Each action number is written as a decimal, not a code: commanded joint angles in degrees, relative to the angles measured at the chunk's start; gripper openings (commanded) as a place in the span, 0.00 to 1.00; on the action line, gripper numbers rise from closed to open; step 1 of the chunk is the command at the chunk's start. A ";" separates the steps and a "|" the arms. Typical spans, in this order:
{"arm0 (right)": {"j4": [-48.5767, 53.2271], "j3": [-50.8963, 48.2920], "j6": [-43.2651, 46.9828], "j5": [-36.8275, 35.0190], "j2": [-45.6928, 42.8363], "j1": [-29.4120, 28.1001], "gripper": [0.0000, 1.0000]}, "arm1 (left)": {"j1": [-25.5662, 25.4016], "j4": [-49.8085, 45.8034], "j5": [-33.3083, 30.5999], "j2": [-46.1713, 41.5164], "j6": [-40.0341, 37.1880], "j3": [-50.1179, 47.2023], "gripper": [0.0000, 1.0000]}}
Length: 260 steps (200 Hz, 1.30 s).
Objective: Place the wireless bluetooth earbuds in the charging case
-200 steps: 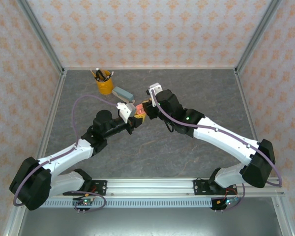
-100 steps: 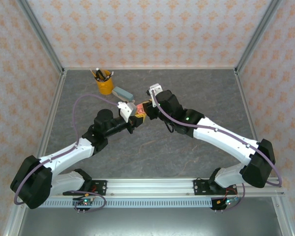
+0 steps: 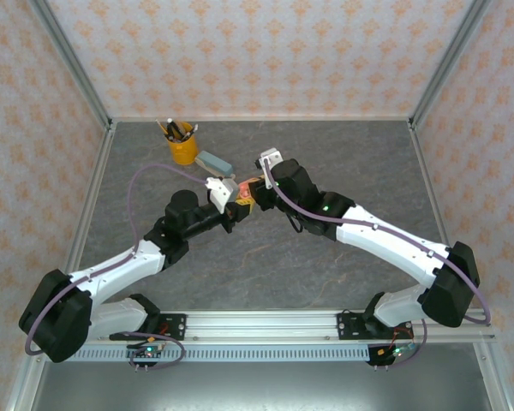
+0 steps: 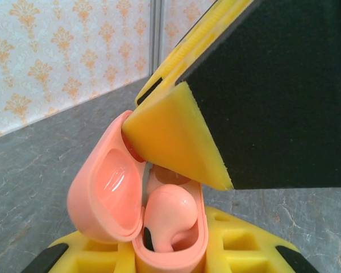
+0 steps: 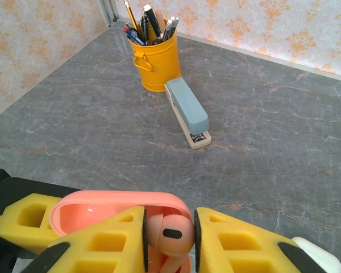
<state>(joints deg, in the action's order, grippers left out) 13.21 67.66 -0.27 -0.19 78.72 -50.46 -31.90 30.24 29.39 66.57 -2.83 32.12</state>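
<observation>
My left gripper [image 3: 238, 202] is shut on the salmon-pink charging case [image 4: 102, 199] and holds it above the table with its lid hinged open to the left. One pink earbud [image 4: 167, 219] sits in the case's near well. My right gripper [image 5: 169, 236] is shut on another pink earbud [image 5: 169, 233], head up, right over the open case [image 5: 102, 207]. In the left wrist view a yellow right fingertip [image 4: 176, 142] reaches down into the case's far side and hides the earbud it holds. From above, the two grippers meet at mid-table, the right gripper [image 3: 255, 190] just right of the left.
A yellow pen cup [image 5: 154, 62] [image 3: 183, 147] and a grey-blue stapler [image 5: 186, 112] [image 3: 214, 162] stand behind the grippers toward the back left. A white rounded object [image 5: 315, 256] lies at the lower right of the right wrist view. Patterned walls enclose the table.
Almost nothing; both arms hold their places with the case and the earbud still gripped.
</observation>
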 commanded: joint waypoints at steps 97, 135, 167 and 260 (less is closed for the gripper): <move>1.98 -0.20 3.24 2.03 1.24 0.18 0.25 | -1.09 4.35 -0.19 1.38 0.90 3.24 0.00; 2.35 0.02 3.62 2.42 1.51 0.19 0.25 | -1.16 5.13 -0.82 2.19 1.05 3.21 0.00; 2.56 0.02 3.81 1.82 1.44 0.19 0.26 | -1.21 5.53 -0.99 2.73 1.12 3.30 0.00; 1.29 0.37 1.21 -1.43 1.05 0.18 0.37 | -1.54 5.64 -0.82 3.50 1.43 3.83 0.00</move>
<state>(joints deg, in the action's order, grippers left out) 14.09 67.53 1.96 -1.32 79.37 -49.93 -32.64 31.46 28.91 70.30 -1.54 33.41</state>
